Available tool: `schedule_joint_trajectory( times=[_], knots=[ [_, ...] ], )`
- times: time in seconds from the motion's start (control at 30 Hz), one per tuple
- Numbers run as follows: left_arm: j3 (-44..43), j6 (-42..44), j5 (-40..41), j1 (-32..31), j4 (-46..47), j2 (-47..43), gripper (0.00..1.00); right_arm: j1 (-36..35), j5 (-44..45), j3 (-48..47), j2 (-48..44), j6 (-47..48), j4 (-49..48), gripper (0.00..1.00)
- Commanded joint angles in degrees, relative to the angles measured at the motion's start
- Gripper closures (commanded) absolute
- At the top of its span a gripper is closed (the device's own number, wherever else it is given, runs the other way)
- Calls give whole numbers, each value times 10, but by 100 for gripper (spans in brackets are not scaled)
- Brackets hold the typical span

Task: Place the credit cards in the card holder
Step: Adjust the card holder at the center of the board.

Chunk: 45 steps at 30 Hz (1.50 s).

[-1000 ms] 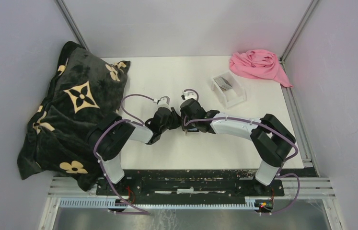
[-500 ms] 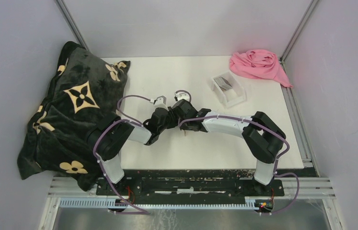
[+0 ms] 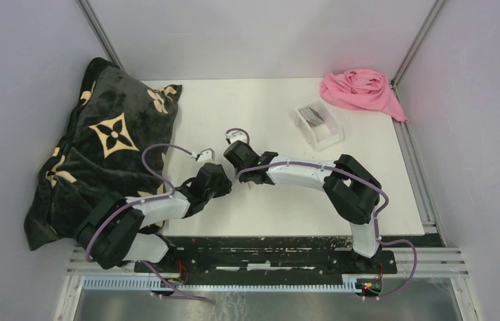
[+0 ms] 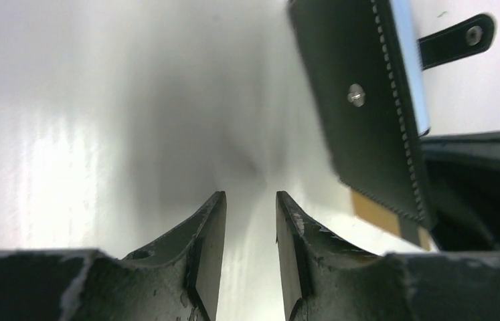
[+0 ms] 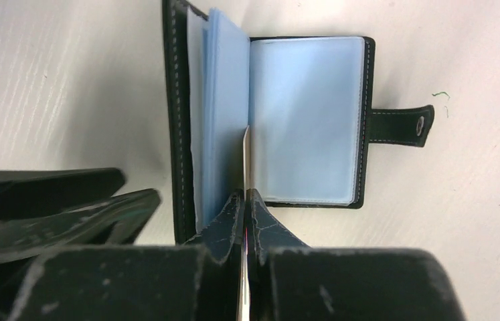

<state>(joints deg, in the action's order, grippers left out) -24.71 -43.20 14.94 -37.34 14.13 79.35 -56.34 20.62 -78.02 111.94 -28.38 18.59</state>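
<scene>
The card holder (image 5: 307,120) lies open on the table, its blue-grey sleeves fanned and its strap (image 5: 401,124) out to the right. My right gripper (image 5: 245,194) is shut on a credit card (image 5: 245,154), seen edge-on with its far end between the sleeves. In the left wrist view the holder's black cover (image 4: 367,114) stands tilted at the upper right, with a tan card (image 4: 374,212) showing below it. My left gripper (image 4: 248,195) is open and holds nothing, just left of the holder. From above, both grippers (image 3: 228,178) (image 3: 243,170) meet at mid-table and hide the holder.
A clear plastic tray (image 3: 327,134) with cards (image 3: 312,115) inside stands at the back right. A pink cloth (image 3: 361,89) lies in the far right corner. A dark blanket with tan flower shapes (image 3: 100,147) covers the left side.
My left arm has swung and drawn its gripper back and to the left, with the jaws standing wider. The right gripper has moved left with the card.
</scene>
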Motion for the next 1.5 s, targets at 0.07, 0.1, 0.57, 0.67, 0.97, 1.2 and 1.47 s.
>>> schedule_joint_trajectory(
  times=[0.07, 0.1, 0.57, 0.67, 0.97, 1.2, 1.47],
  knots=[
    [17, -9, 75, -2, -140, -113, 58, -15, 19, -23, 21, 11, 3, 99],
    [19, -13, 81, -2, -144, -131, 58, -16, 20, -23, 23, 9, 3, 99],
    [50, -51, 138, -2, -63, -304, 60, -34, 14, -26, 49, -1, -7, 99],
    [42, -63, 131, -1, -35, -288, 60, -35, 12, -22, 49, -5, -9, 99],
    [13, -113, 109, 1, 23, -223, 64, -40, 7, -4, 50, -11, -19, 99],
    [9, -123, 128, 8, 43, -234, 68, -43, 5, 5, 51, -14, -27, 99],
    [9, -143, 93, 36, 77, -182, 71, -44, 3, 14, 49, -18, -34, 99]
  ],
)
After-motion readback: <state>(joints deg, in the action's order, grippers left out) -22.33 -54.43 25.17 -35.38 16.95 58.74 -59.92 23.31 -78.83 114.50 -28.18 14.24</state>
